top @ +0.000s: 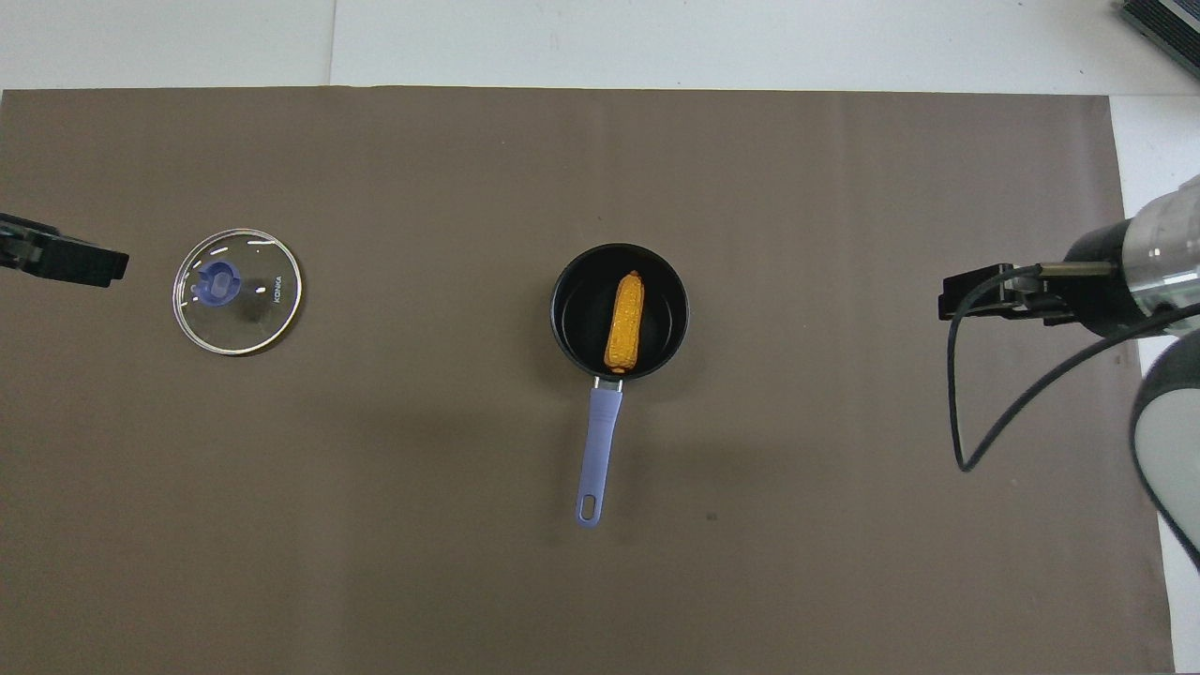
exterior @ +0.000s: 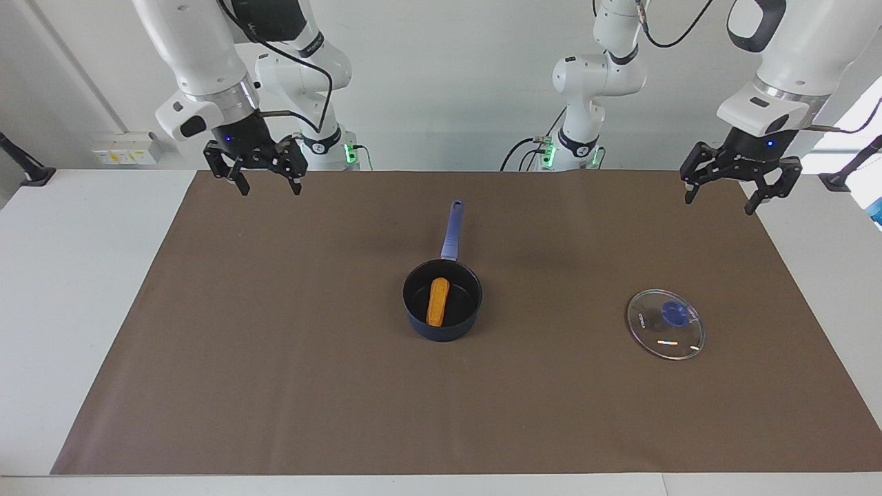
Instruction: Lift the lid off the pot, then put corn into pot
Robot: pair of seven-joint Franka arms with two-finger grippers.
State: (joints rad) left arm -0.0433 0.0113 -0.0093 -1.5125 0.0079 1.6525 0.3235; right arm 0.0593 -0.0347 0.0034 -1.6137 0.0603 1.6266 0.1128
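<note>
The dark blue pot (exterior: 441, 332) stands uncovered in the middle of the brown mat, its long blue handle (exterior: 451, 231) pointing toward the robots. The orange-yellow corn (exterior: 437, 301) lies inside it, and also shows in the overhead view (top: 625, 321) in the pot (top: 574, 323). The clear glass lid (exterior: 665, 324) with its blue knob lies flat on the mat toward the left arm's end, and shows in the overhead view too (top: 237, 291). My left gripper (exterior: 720, 200) is open and empty, raised above the mat's edge. My right gripper (exterior: 269, 184) is open and empty, raised over the right arm's end.
The brown mat (exterior: 275, 358) covers most of the white table (exterior: 69, 275). In the overhead view the left gripper (top: 66, 262) shows at the mat's edge beside the lid, and the right gripper (top: 975, 302) near the mat's edge at the right arm's end.
</note>
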